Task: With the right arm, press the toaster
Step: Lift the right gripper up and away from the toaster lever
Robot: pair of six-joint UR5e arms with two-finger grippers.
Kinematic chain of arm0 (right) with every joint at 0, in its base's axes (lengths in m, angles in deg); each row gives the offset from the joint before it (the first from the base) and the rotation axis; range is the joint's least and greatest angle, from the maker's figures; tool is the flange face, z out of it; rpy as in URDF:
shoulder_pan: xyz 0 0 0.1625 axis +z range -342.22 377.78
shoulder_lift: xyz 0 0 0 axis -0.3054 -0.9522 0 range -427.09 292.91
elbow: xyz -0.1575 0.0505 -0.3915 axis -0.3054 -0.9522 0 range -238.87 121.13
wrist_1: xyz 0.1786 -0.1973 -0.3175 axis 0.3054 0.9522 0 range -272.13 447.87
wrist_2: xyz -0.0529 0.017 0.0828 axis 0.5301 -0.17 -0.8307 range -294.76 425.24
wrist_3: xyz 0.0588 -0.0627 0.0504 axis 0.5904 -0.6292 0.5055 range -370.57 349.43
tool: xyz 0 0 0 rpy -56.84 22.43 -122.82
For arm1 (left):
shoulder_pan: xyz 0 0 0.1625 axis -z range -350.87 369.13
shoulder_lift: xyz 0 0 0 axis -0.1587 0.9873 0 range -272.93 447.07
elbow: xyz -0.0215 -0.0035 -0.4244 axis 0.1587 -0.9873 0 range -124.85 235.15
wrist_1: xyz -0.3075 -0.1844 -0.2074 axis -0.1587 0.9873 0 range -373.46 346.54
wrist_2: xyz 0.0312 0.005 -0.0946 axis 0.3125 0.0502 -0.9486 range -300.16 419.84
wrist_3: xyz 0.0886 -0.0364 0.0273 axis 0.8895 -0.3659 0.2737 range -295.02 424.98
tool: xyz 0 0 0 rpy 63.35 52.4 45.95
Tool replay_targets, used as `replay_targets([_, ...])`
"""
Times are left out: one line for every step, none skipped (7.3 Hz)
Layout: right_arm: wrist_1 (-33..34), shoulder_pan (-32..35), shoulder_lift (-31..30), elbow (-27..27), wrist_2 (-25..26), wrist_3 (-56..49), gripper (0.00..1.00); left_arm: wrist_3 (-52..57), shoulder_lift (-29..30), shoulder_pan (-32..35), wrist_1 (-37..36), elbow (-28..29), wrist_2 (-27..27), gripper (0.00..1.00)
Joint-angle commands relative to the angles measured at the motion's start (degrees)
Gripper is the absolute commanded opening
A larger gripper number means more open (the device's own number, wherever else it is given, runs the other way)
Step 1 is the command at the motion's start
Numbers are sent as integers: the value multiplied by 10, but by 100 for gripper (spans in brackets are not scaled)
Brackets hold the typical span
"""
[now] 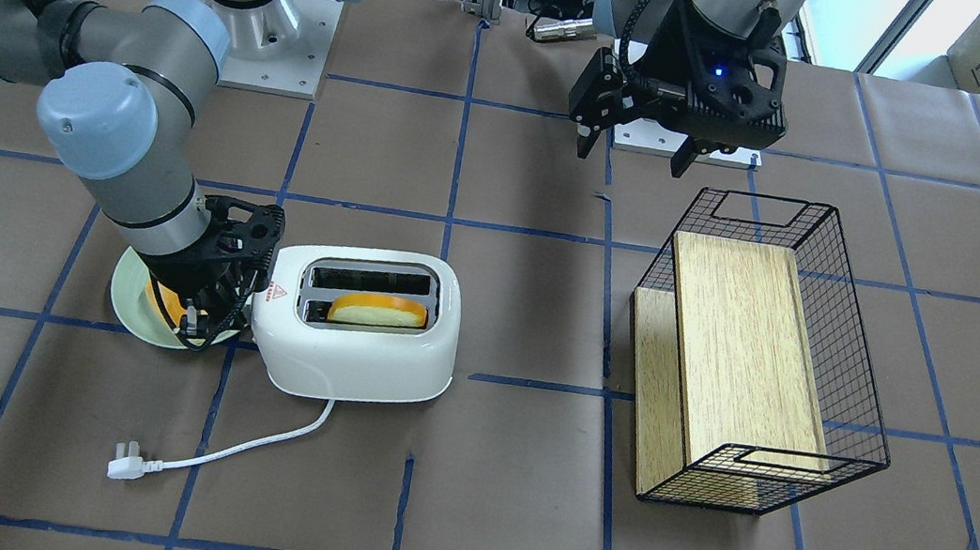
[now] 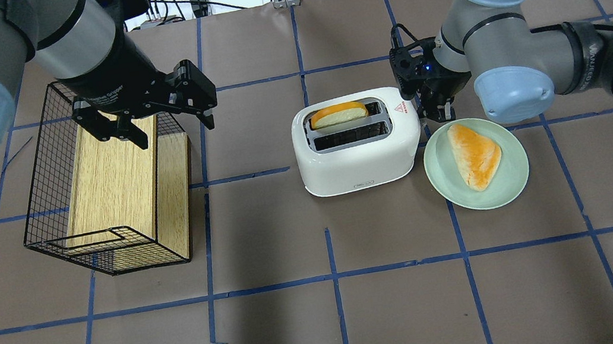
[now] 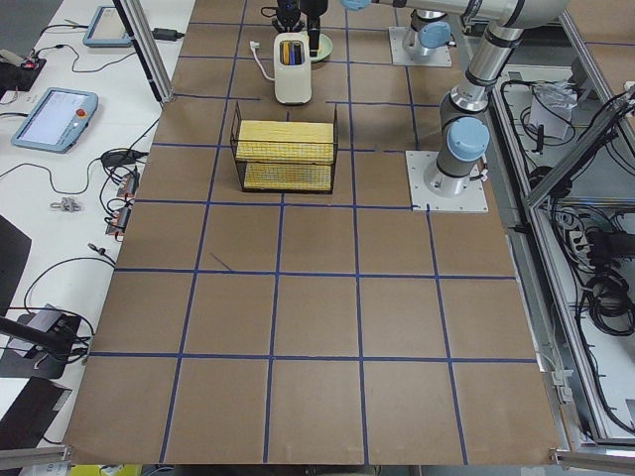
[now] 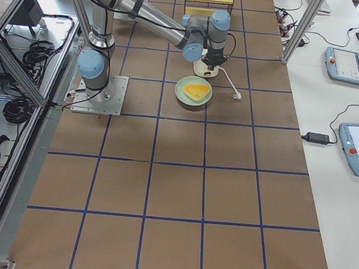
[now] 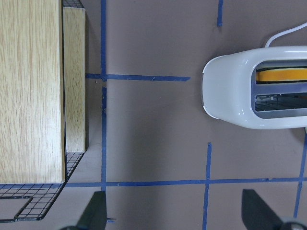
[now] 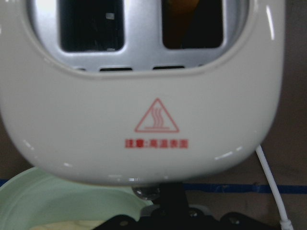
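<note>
The white two-slot toaster (image 1: 355, 361) stands on the table, and a yellow bread slice (image 1: 378, 311) sticks up from one slot. My right gripper (image 1: 200, 320) is down at the toaster's end below the red warning triangle (image 1: 275, 292), over the plate's edge, fingers together with nothing between them. In the overhead view it (image 2: 437, 111) touches that end of the toaster (image 2: 362, 164). The right wrist view shows the toaster's top (image 6: 153, 96) very close. My left gripper (image 2: 167, 122) hangs open and empty over the bare table between the basket and the toaster.
A pale green plate (image 2: 514, 179) with a bread piece (image 2: 475, 155) sits beside the toaster. A black wire basket (image 2: 45, 190) holding wooden boards (image 2: 109, 176) lies on its side. The toaster's white cord ends in a plug (image 1: 126, 464) on the table.
</note>
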Motion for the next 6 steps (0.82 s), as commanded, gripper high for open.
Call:
replay_targets([-53, -1, -41, -12, 0, 54, 12, 0, 0, 0, 0, 0, 0, 100])
replay_targets([-89, -1, -72, -12, 4, 163, 13, 0, 0, 0, 0, 0, 0, 100])
replay_targets([-95, -2, -89, -13, 7, 241, 21, 0, 0, 0, 0, 0, 0, 100])
replay_targets([-121, -2, -92, -13, 9, 324, 42, 0, 0, -1, 0, 0, 0, 100])
replay_targets([-143, -3, -100, -14, 9, 426, 82, 1, 0, 0, 0, 0, 0, 100])
replay_targets([-168, -2, -116, -14, 10, 553, 83, 0, 0, -1, 0, 0, 0, 100])
